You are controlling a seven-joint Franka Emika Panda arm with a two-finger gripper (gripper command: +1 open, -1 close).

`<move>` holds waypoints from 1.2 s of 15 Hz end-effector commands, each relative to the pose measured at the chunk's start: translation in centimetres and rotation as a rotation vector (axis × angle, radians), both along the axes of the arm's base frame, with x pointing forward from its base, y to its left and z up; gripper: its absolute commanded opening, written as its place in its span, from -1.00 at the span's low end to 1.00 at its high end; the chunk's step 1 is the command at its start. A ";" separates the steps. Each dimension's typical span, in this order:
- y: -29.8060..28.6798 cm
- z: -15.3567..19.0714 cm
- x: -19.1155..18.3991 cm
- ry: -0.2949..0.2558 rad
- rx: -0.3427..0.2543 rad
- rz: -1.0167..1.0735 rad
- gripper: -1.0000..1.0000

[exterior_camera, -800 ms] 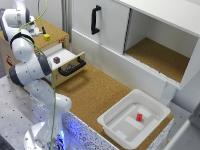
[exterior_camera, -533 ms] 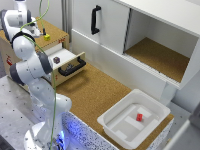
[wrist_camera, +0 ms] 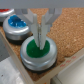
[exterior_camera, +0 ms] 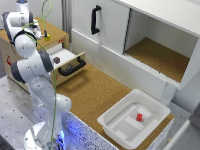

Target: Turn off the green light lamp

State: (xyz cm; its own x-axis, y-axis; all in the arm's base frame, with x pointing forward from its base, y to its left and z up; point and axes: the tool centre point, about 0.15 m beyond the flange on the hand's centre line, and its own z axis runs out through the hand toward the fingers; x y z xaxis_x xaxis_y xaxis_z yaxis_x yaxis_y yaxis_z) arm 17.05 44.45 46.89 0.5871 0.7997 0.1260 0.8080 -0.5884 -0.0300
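The green lamp [wrist_camera: 38,51] is a round green dome in a metal ring, set on the cork top of the small drawer cabinet [exterior_camera: 57,39]. My gripper [wrist_camera: 39,42] stands right over it, fingers drawn together and tips touching the green dome's middle. Nothing is held between the fingers [wrist_camera: 33,30]. In the exterior view the gripper [exterior_camera: 43,34] sits low over the cabinet top at that view's left, and the arm hides the lamp there. I cannot tell whether the dome is glowing.
A blue lamp [wrist_camera: 16,24] and a red one [wrist_camera: 5,12] sit beside the green one. Below, the drawer [exterior_camera: 70,62] is pulled open with a dark object [exterior_camera: 56,59] inside. A white bin [exterior_camera: 116,125] holds a red block [exterior_camera: 139,117]. A tall cabinet with a black handle [exterior_camera: 95,19] stands behind.
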 end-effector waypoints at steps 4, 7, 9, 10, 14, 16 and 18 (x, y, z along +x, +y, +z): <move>-1.8 6.7 1.7 0.034 0.014 -0.122 1.00; -1.8 6.7 1.7 0.034 0.014 -0.122 1.00; -1.8 6.7 1.7 0.034 0.014 -0.122 1.00; -1.8 6.7 1.7 0.034 0.014 -0.122 1.00; -1.8 6.7 1.7 0.034 0.014 -0.122 1.00; -1.8 6.7 1.7 0.034 0.014 -0.122 1.00; -1.8 6.7 1.7 0.034 0.014 -0.122 1.00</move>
